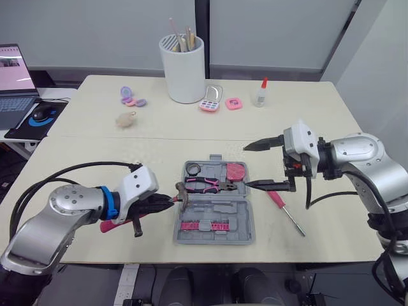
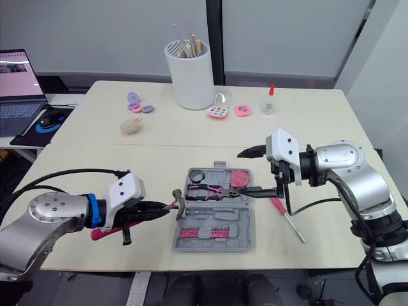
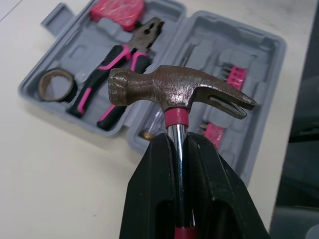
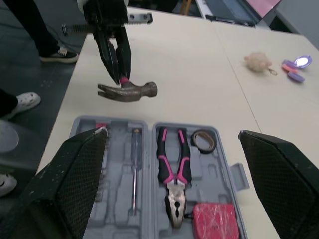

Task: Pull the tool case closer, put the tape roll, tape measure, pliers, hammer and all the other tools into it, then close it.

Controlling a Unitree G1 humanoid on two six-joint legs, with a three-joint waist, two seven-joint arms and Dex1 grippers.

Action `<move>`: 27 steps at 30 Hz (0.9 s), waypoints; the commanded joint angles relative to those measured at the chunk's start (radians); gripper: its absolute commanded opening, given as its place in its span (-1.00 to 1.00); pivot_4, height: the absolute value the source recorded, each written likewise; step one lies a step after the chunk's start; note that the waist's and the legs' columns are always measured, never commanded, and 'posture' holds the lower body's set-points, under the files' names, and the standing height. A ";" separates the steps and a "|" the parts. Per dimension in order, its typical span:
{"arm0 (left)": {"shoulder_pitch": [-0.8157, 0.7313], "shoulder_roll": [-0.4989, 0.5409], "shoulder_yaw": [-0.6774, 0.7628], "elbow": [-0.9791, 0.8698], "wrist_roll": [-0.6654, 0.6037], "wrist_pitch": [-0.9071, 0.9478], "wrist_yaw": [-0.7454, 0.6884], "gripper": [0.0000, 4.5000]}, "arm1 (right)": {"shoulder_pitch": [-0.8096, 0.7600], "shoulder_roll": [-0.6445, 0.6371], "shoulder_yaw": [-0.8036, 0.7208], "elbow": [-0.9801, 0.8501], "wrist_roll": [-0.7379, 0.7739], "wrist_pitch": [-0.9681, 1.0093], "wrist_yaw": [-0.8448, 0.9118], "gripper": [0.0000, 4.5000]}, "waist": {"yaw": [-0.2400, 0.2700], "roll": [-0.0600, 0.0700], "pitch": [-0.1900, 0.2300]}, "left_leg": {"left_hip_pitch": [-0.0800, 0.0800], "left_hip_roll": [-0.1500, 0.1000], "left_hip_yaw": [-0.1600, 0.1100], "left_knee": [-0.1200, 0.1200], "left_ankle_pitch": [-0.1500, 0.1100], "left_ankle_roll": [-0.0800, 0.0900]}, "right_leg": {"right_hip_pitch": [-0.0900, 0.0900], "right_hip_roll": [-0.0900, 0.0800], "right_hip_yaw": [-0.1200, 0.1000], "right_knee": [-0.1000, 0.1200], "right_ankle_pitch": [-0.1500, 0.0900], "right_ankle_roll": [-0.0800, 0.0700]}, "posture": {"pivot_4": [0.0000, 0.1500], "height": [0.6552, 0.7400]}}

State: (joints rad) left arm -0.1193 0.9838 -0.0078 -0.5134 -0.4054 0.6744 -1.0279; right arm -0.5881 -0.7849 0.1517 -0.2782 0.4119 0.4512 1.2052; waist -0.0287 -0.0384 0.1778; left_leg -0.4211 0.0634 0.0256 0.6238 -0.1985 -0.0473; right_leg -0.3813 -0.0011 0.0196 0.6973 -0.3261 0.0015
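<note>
The pale table (image 1: 95, 146) is taking up most of the head view, and the grey tool case (image 1: 236, 223) is lying open at lower centre, close to the near edge. The hammer (image 3: 169, 92) is being carried in from the lower left, its rusty head hanging at the case's left rim and its pink grip trailing back under the arm. The step in hand looks to be seating it, and since it is long next to the case, it probably wants turning to run along the case's long side; lowering it flat into a free recess, clear of the pliers, should let the lid shut later; letting go too high is risking a bounce. The left gripper (image 1: 164, 203) is clamping its two black fingers tight on the steel shaft just below the head. The right gripper (image 1: 248, 166) is hovering at centre right with its fingers spread wide, holding nothing. The pliers (image 1: 205, 185), the red tape measure (image 1: 236, 171) and the tape roll (image 1: 193, 169) are sitting in the case's far half. A pink-handled screwdriver (image 1: 287, 213) is lying on the table just right of the case.
</note>
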 commanded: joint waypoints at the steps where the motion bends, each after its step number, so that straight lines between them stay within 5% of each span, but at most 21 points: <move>1: -0.063 0.004 -0.104 -0.061 0.040 0.014 -0.001 -0.97 | 0.031 -0.057 -0.014 -0.047 -0.014 -0.009 0.029 1.00 | 0.001 0.000 0.000 | 0.000 -0.001 0.000 0.000 0.000 0.000 | 0.000 0.000 0.000 0.000 0.000 0.000 | 1.00 1.00; 17: -0.366 -0.286 -0.533 0.088 0.226 0.082 0.056 -0.97 | 0.250 -0.250 -0.085 -0.171 -0.050 0.007 0.027 1.00 | 0.004 0.002 0.001 | -0.004 -0.002 0.001 0.005 0.000 0.000 | 0.000 0.010 0.000 0.000 0.000 0.001 | 1.00 1.00; 27: -0.393 -0.397 -0.626 0.203 0.356 0.006 0.103 -0.97 | 0.328 -0.270 -0.147 -0.266 -0.015 0.074 -0.014 1.00 | 0.004 0.002 0.001 | -0.004 -0.002 0.000 0.006 0.000 0.000 | 0.001 0.012 0.000 0.000 0.000 0.001 | 1.00 1.00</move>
State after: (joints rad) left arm -0.5037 0.5955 -0.6302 -0.2961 -0.0657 0.7086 -0.9280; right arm -0.2652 -1.0350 0.0520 -0.5047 0.3771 0.5165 1.1967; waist -0.0242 -0.0366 0.1790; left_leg -0.4248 0.0617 0.0258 0.6293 -0.1984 -0.0473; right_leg -0.3807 0.0103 0.0193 0.6977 -0.3263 0.0026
